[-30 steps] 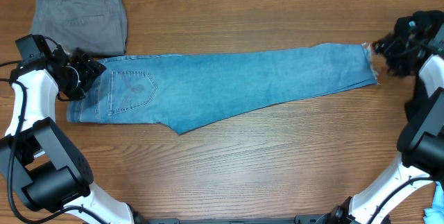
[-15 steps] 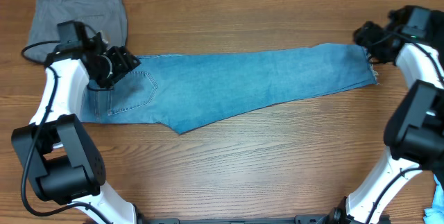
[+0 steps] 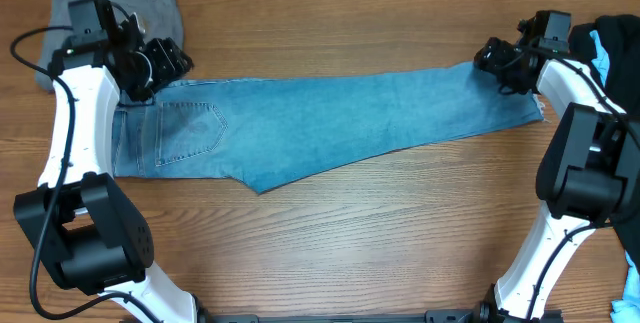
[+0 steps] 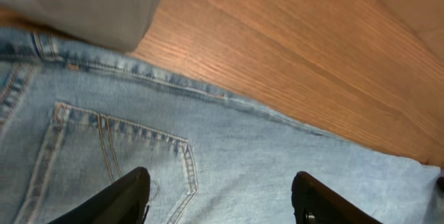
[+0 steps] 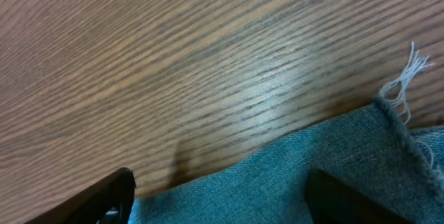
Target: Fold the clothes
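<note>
L claw [image 3: 172,63] spread over jeans [image 3: 330,123]: lt blue denim, flat, back pocket.

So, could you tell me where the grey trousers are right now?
In the overhead view, the grey trousers lie at the top left, right against the waist end of the jeans, partly hidden by the left claw.

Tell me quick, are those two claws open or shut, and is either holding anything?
Left gripper: open, over the jeans, holding nothing.
Right gripper: open, over the jeans' leg end, holding nothing.
</note>
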You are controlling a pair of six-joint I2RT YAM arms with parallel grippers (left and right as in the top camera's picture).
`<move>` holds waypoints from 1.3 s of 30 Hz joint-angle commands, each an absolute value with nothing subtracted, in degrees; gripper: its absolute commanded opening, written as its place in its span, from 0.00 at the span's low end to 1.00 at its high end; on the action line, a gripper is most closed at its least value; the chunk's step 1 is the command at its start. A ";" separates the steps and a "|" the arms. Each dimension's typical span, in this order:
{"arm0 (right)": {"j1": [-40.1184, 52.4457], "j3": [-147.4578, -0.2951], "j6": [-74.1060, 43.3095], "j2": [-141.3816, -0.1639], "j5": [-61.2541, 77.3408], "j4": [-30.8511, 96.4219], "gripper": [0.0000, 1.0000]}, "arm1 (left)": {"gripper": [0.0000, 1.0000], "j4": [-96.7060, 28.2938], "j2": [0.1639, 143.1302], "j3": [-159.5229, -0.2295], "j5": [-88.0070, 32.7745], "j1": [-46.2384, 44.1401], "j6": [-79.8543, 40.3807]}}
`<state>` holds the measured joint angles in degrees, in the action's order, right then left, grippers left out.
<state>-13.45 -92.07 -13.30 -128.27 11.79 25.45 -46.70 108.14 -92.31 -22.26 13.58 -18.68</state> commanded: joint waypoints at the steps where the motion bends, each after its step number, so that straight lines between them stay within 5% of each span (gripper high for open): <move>1: -12.84 -92.71 -13.72 -131.17 10.48 25.15 0.80 | 0.70 -48.03 108.62 -94.85 -21.89 13.72 -16.38; 9: -11.03 -92.73 -12.91 -131.28 1.39 30.17 0.53 | 0.70 -48.82 108.62 -94.89 -21.85 13.67 -16.25; 14: -10.94 -95.13 -11.92 -130.47 4.45 34.52 0.73 | 0.71 -48.82 108.62 -94.89 -21.87 13.67 -15.33; 24: -7.18 -105.51 -14.72 -129.91 1.83 47.42 0.71 | 0.73 -48.82 108.62 -94.89 -21.82 13.67 -15.18; 39: -2.74 -105.34 -18.04 -132.79 -9.45 46.54 0.68 | 0.76 -48.90 108.62 -94.89 -21.85 13.67 -13.39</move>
